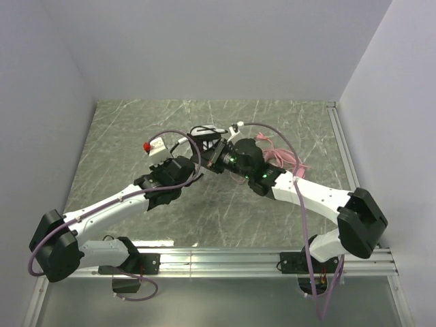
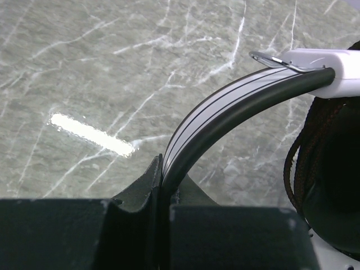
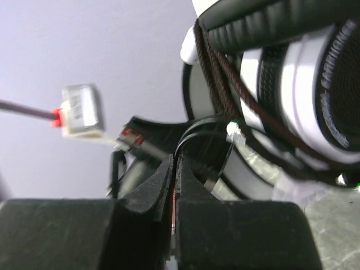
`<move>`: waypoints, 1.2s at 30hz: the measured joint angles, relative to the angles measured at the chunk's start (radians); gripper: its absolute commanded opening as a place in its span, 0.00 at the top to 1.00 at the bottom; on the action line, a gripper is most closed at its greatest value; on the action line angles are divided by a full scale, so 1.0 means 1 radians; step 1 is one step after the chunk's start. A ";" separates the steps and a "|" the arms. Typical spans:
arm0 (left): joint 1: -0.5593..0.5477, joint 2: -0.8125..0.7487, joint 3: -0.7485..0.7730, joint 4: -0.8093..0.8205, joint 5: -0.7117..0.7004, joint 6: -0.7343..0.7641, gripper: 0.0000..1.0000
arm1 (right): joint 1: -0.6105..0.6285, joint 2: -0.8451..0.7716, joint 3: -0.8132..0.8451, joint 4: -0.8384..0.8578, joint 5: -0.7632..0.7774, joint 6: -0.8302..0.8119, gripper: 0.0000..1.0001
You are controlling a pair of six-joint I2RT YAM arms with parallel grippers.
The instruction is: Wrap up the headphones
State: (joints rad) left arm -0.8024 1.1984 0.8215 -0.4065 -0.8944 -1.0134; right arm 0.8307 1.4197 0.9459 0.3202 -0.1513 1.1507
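left jaws are clamped on the headband point(image 2: 225, 121) of the black-and-white headset point(image 1: 204, 131), mid tabletop point(image 1: 122, 129); right jaws are pinched shut on its black cable point(image 3: 209, 134). i'd hold that cable taut, laying each turn snug around the earcup point(image 3: 315, 84). pink cable point(image 1: 283, 158) lies beside.

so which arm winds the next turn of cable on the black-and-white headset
Probably right: the right jaws pinch the black cable by the ear cup; the left jaws clamp the headband, steadying it.

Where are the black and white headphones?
The black-and-white headphones sit mid-table in the top view. The left gripper has its jaws clamped on the headband, and a pink cable lies right of them.
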 measured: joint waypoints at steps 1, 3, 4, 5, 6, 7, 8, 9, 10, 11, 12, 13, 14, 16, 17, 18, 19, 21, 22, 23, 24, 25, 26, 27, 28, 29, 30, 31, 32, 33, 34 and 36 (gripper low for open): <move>0.000 -0.001 0.000 0.000 0.008 0.000 1.00 | 0.006 0.014 0.012 -0.010 0.013 -0.006 1.00; 0.000 -0.001 0.000 -0.002 0.025 0.002 1.00 | 0.020 0.048 0.044 -0.044 0.049 -0.026 1.00; 0.000 -0.001 0.000 -0.003 0.034 0.004 1.00 | 0.032 0.064 0.060 -0.066 0.078 -0.043 1.00; 0.000 -0.001 0.000 -0.002 0.045 0.006 1.00 | 0.043 0.076 0.072 -0.085 0.110 -0.058 1.00; 0.000 -0.001 0.000 -0.002 0.054 0.007 1.00 | 0.054 0.084 0.081 -0.104 0.137 -0.077 1.00; 0.000 -0.001 0.000 -0.002 0.064 0.007 1.00 | 0.068 0.090 0.089 -0.122 0.173 -0.099 1.00; 0.000 -0.001 0.000 -0.003 0.073 0.007 1.00 | 0.082 0.095 0.098 -0.139 0.213 -0.120 1.00; 0.000 -0.001 0.000 -0.006 0.081 0.007 1.00 | 0.098 0.102 0.109 -0.163 0.258 -0.145 1.00; 0.000 0.001 0.002 -0.014 0.088 0.007 1.00 | 0.109 0.108 0.120 -0.179 0.291 -0.163 1.00; 0.000 0.003 0.007 -0.025 0.093 0.008 1.00 | 0.120 0.116 0.131 -0.193 0.325 -0.183 1.00; 0.000 0.006 0.011 -0.031 0.098 0.009 1.00 | 0.130 0.125 0.142 -0.206 0.356 -0.207 1.00; 0.000 0.008 0.016 -0.037 0.103 0.010 1.00 | 0.140 0.133 0.150 -0.218 0.383 -0.229 1.00; 0.000 0.009 0.020 -0.043 0.109 0.010 1.00 | 0.148 0.139 0.156 -0.231 0.411 -0.248 1.00; 0.000 0.010 0.032 -0.060 0.122 0.011 1.00 | 0.164 0.155 0.172 -0.259 0.473 -0.290 1.00; 0.000 0.010 0.042 -0.071 0.129 0.015 1.00 | 0.173 0.164 0.183 -0.272 0.504 -0.310 1.00; 0.000 0.010 0.050 -0.080 0.134 0.018 1.00 | 0.181 0.175 0.199 -0.290 0.546 -0.334 1.00; 0.000 0.010 0.056 -0.090 0.138 0.022 1.00 | 0.189 0.183 0.204 -0.293 0.560 -0.342 1.00; 0.000 0.011 0.068 -0.108 0.145 0.026 1.00 | 0.202 0.201 0.217 -0.304 0.602 -0.371 1.00; 0.001 0.011 0.076 -0.120 0.150 0.028 1.00 | 0.206 0.207 0.219 -0.308 0.615 -0.385 1.00; 0.005 0.013 0.082 -0.128 0.158 0.030 1.00 | 0.208 0.210 0.219 -0.311 0.623 -0.397 1.00; 0.013 0.016 0.089 -0.137 0.171 0.034 1.00 | 0.209 0.212 0.219 -0.313 0.625 -0.408 1.00; 0.019 0.019 0.094 -0.143 0.182 0.039 1.00 | 0.211 0.213 0.220 -0.314 0.627 -0.423 1.00; 0.039 0.028 0.105 -0.152 0.211 0.048 1.00 | 0.211 0.215 0.222 -0.315 0.629 -0.438 1.00; 0.061 0.036 0.112 -0.155 0.241 0.057 1.00 | 0.212 0.218 0.226 -0.317 0.628 -0.450 1.00; 0.079 0.040 0.117 -0.157 0.264 0.065 1.00 | 0.212 0.223 0.233 -0.322 0.628 -0.466 1.00; 0.103 0.045 0.122 -0.157 0.288 0.073 1.00 | 0.212 0.231 0.243 -0.325 0.626 -0.480 1.00; 0.125 0.047 0.123 -0.157 0.306 0.081 1.00 | 0.212 0.241 0.259 -0.333 0.615 -0.502 1.00; 0.139 0.048 0.123 -0.157 0.317 0.086 1.00 | 0.212 0.249 0.269 -0.338 0.604 -0.517 1.00; 0.154 0.050 0.123 -0.157 0.327 0.093 1.00 | 0.212 0.259 0.282 -0.345 0.586 -0.534 1.00; 0.167 0.050 0.123 -0.157 0.335 0.099 1.00 | 0.212 0.270 0.296 -0.354 0.561 -0.554 1.00; 0.177 0.052 0.123 -0.157 0.345 0.105 1.00 | 0.212 0.277 0.303 -0.357 0.544 -0.568 1.00; 0.190 0.056 0.123 -0.160 0.368 0.116 1.00 | 0.212 0.289 0.313 -0.369 0.515 -0.590 1.00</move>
State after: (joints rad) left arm -0.6121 1.2549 0.9447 -0.5663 -0.5262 -0.8970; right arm 1.0428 1.7088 1.2591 -0.0490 0.3641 0.5606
